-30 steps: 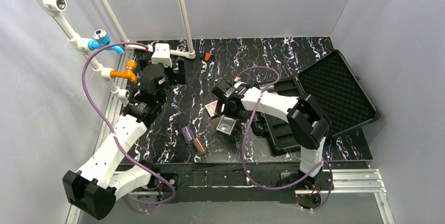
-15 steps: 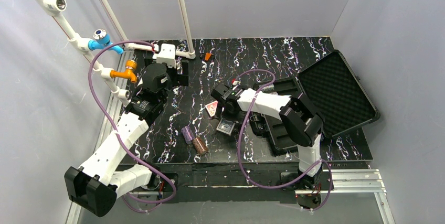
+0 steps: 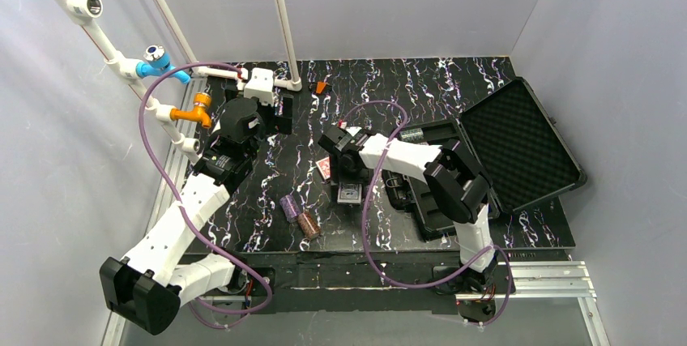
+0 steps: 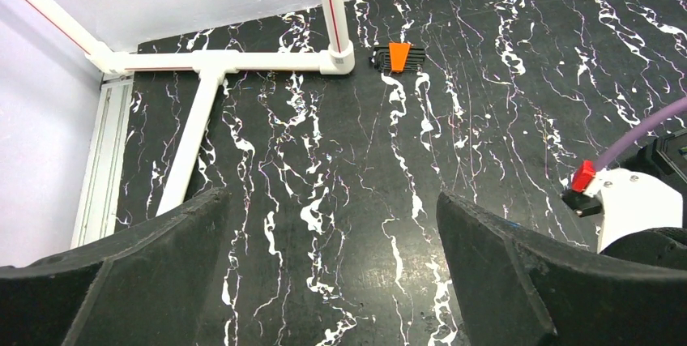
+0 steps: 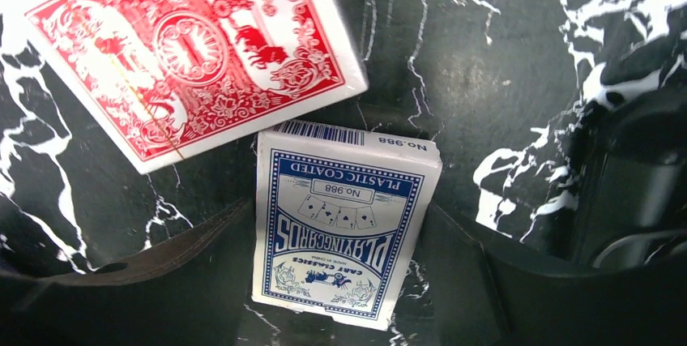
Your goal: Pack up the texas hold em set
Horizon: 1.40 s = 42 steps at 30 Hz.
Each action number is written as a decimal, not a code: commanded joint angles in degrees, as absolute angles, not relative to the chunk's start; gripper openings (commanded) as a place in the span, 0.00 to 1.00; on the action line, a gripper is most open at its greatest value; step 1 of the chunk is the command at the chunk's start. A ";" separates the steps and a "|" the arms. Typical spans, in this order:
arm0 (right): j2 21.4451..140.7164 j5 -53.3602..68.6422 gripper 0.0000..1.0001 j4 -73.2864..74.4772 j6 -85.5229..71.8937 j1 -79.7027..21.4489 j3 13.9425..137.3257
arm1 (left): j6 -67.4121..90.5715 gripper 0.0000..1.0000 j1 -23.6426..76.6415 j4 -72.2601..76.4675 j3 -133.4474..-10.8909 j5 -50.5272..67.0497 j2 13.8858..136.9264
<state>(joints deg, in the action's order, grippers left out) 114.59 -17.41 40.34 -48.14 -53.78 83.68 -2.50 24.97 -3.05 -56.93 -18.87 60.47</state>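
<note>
case [image 3: 518, 139] partly behind right arm [image 3: 413, 157]

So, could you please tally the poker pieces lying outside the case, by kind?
Card decks: 2 (red deck, blue deck)
Chip stacks: 2 (purple chip stack, brown chip stack)
Total: 4

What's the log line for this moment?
right gripper: jaws astride blue deck | red deck: beside it | left gripper: open | case: open
</note>
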 commanded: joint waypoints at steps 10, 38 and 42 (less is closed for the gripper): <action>110.04 -15.67 0.74 37.67 -23.18 -54.47 75.39 | -3.87 0.99 24.97 -1.94 -56.82 -17.28 60.30; 98.18 -19.46 0.93 24.19 -29.22 -60.30 64.97 | -4.79 0.99 25.05 -1.95 -56.60 -16.02 59.77; 98.82 -19.40 0.91 24.70 -30.21 -60.34 64.72 | -4.86 0.99 25.04 -2.25 -56.98 -15.46 60.02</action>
